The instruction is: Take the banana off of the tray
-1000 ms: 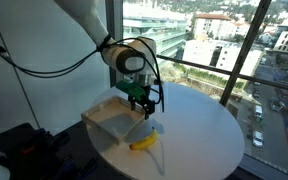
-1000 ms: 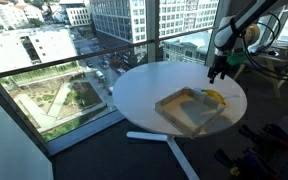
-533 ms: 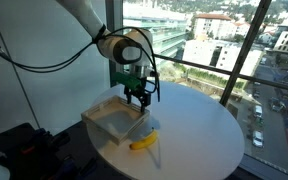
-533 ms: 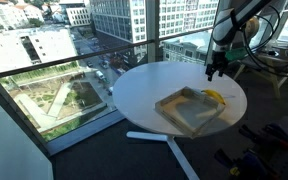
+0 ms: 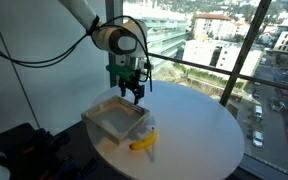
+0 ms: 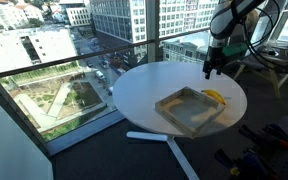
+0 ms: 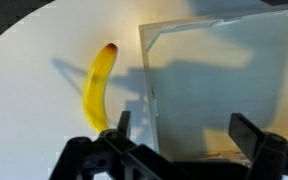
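The small yellow banana (image 5: 143, 142) (image 6: 215, 97) lies flat on the round white table, just outside the tray's edge and touching nothing else. In the wrist view the banana (image 7: 100, 88) sits left of the tray's wooden rim (image 7: 147, 80). The square tray (image 5: 96, 122) (image 6: 174, 112) holds nothing. My gripper (image 5: 134, 92) (image 6: 211, 70) (image 7: 184, 125) hangs open well above the tray's far side. Nothing is between its fingers.
The round white table (image 5: 199, 130) (image 6: 149, 85) stands by floor-to-ceiling windows with a railing behind it. Dark clamps and equipment lie on a raised stand beside the table. The tray lies close to the table's edge.
My open gripper has risen and drawn back from the banana toward the tray's far side. Banana and tray have stayed in place.
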